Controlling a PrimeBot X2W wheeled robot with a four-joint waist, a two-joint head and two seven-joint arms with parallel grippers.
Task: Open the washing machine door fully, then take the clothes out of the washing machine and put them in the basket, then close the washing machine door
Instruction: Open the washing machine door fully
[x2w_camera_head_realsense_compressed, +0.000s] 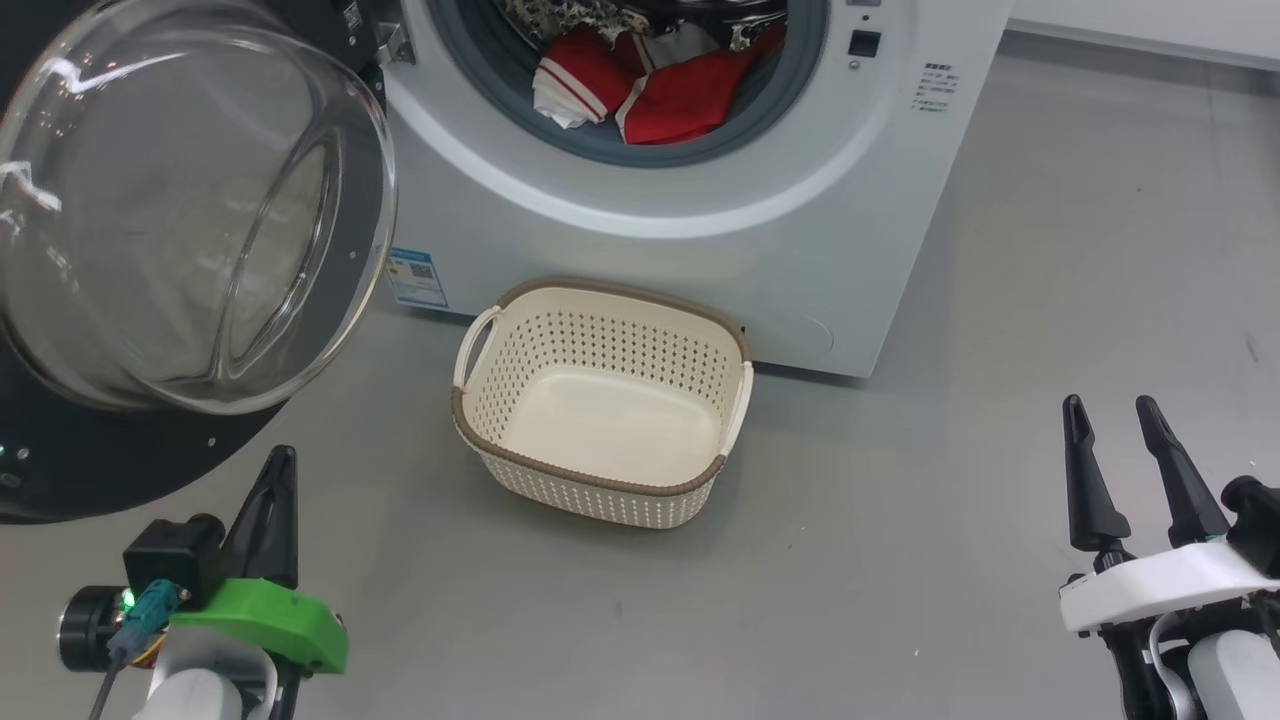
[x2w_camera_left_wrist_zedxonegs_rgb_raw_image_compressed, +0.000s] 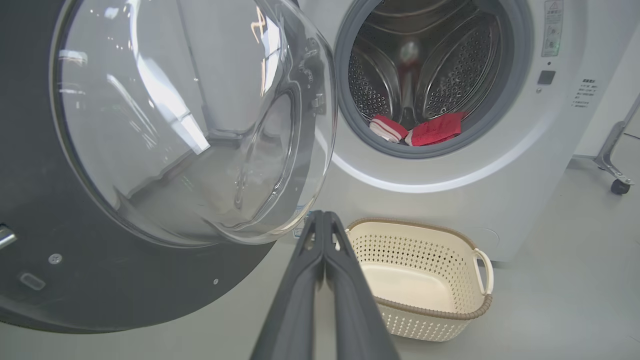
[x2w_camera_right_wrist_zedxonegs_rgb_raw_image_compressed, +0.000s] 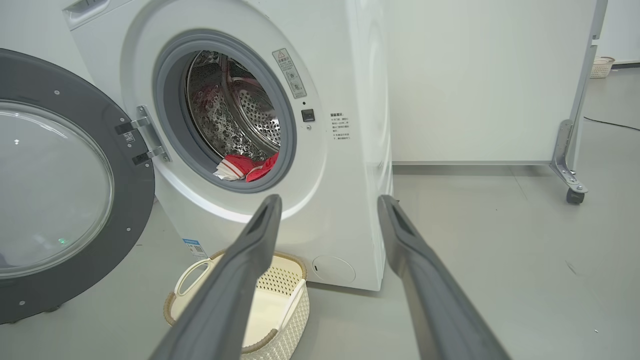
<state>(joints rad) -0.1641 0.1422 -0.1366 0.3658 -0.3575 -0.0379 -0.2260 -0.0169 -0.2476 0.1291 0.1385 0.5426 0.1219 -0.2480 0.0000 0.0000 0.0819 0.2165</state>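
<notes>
The white washing machine (x2w_camera_head_realsense_compressed: 700, 250) stands ahead with its round door (x2w_camera_head_realsense_compressed: 190, 220) swung wide open to the left, glass bowl bulging toward me. Red clothes (x2w_camera_head_realsense_compressed: 660, 85) with white trim lie at the front of the steel drum (x2w_camera_left_wrist_zedxonegs_rgb_raw_image_compressed: 425, 65). The cream basket (x2w_camera_head_realsense_compressed: 600, 400) sits empty on the floor before the washer. My left gripper (x2w_camera_head_realsense_compressed: 278, 462) is shut on nothing, low at the left, just below the door's rim. My right gripper (x2w_camera_head_realsense_compressed: 1110, 412) stands open at the lower right, well clear of the washer. The wrist views show the door (x2w_camera_left_wrist_zedxonegs_rgb_raw_image_compressed: 165, 130), clothes (x2w_camera_right_wrist_zedxonegs_rgb_raw_image_compressed: 245, 167) and basket (x2w_camera_right_wrist_zedxonegs_rgb_raw_image_compressed: 260, 305) too.
Grey floor (x2w_camera_head_realsense_compressed: 1000, 520) stretches right of the washer. A white wall panel on a metal castor leg (x2w_camera_right_wrist_zedxonegs_rgb_raw_image_compressed: 570, 165) stands behind at the right. A second small basket (x2w_camera_right_wrist_zedxonegs_rgb_raw_image_compressed: 602, 65) sits far off in the right wrist view.
</notes>
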